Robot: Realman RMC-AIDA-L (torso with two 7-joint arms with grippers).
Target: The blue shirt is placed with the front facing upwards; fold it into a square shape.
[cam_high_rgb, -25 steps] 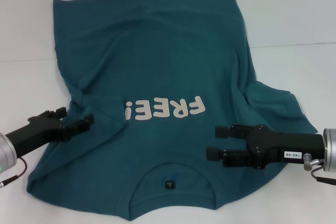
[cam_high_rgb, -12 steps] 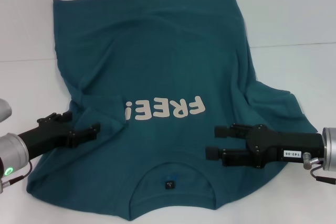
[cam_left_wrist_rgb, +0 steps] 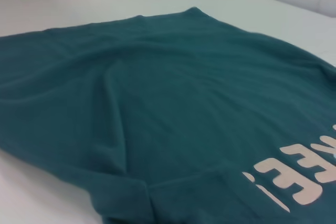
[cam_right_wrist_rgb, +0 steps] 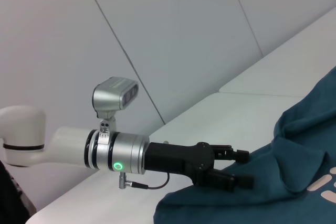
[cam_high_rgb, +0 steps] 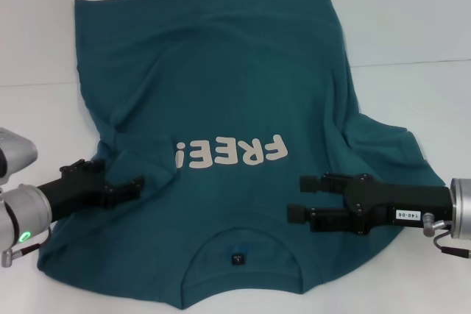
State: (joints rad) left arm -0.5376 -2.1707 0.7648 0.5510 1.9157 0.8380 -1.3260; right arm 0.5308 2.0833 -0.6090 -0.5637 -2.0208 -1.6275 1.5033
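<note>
The blue shirt [cam_high_rgb: 221, 93] lies spread on the white table, front up, with its white "FREE!" lettering [cam_high_rgb: 228, 154] facing me and the neck tag [cam_high_rgb: 238, 259] at the near edge. My left gripper [cam_high_rgb: 119, 176] sits low over the shirt's left sleeve, fingers apart; the right wrist view shows the left gripper [cam_right_wrist_rgb: 244, 167] with its lower finger on the cloth. My right gripper [cam_high_rgb: 298, 198] hovers open over the right shoulder area. The left wrist view shows the shirt [cam_left_wrist_rgb: 157, 103] and part of the lettering [cam_left_wrist_rgb: 299, 177].
The white table [cam_high_rgb: 412, 27] extends past the shirt on the right and far sides. A seam line crosses the table behind the shirt. Pale wall panels [cam_right_wrist_rgb: 184, 35] rise beyond the table's edge.
My left gripper has moved down over the left sleeve. The right gripper has barely shifted. The shirt lies as before.
</note>
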